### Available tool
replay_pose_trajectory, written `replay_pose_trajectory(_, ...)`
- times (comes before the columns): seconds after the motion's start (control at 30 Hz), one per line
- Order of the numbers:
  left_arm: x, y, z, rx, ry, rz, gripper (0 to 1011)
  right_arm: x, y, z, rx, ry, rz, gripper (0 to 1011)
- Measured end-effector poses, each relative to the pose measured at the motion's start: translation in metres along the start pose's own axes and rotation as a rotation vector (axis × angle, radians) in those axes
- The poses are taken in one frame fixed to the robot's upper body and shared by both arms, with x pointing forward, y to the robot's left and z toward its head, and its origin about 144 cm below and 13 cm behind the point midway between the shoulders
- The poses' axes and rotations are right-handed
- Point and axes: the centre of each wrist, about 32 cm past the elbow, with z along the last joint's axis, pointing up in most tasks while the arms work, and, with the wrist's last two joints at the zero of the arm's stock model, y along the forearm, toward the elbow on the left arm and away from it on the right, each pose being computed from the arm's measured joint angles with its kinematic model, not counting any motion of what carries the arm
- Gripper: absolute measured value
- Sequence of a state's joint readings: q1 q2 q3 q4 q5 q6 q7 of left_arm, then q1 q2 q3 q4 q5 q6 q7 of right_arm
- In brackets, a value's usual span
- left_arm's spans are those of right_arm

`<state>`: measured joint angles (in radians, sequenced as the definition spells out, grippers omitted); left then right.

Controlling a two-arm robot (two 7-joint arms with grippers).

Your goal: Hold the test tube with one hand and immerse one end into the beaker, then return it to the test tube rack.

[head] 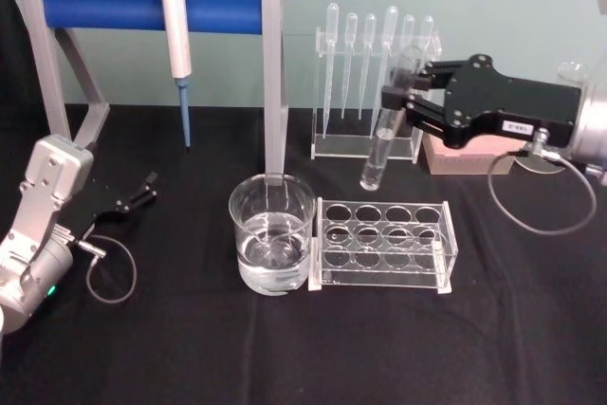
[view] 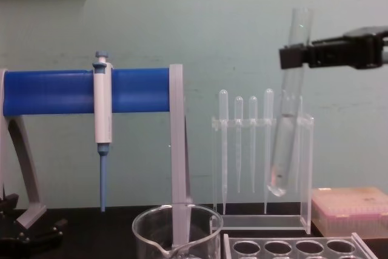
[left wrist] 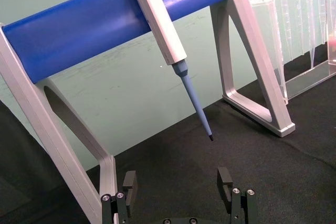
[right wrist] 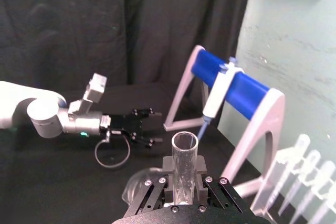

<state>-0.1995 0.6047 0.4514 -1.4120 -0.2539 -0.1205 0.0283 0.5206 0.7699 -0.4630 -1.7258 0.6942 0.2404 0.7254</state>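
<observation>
The right gripper grips the upper part of the test tube, which is smooth clear glass. The chest view shows what the head view also shows: the tube leans a little and its round bottom hangs in the air, well above the clear rack. Only the head view shows water in the wide glass beaker, just beside the rack. The left gripper lies on the black cloth, its 2 fingers wide apart and empty.
</observation>
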Motion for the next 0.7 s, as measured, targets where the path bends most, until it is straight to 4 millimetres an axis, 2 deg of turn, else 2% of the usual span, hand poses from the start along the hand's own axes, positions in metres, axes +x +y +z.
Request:
replay_pose_trajectory(0.27, 0.000, 0.000, 0.000, 0.000, 0.000, 0.000, 1000, -0.003, 0.024, 0.016, 0.034, -0.022, 0.051, 241)
replay_pose_trajectory(0.43, 0.000, 0.000, 0.000, 0.000, 0.000, 0.000, 1000, -0.006, 0.047, 0.021, 0.041, -0.020, 0.091, 241)
replay_pose_trajectory(0.7, 0.000, 0.000, 0.000, 0.000, 0.000, 0.000, 1000, -0.007, 0.072, 0.016, 0.024, -0.003, 0.125, 241)
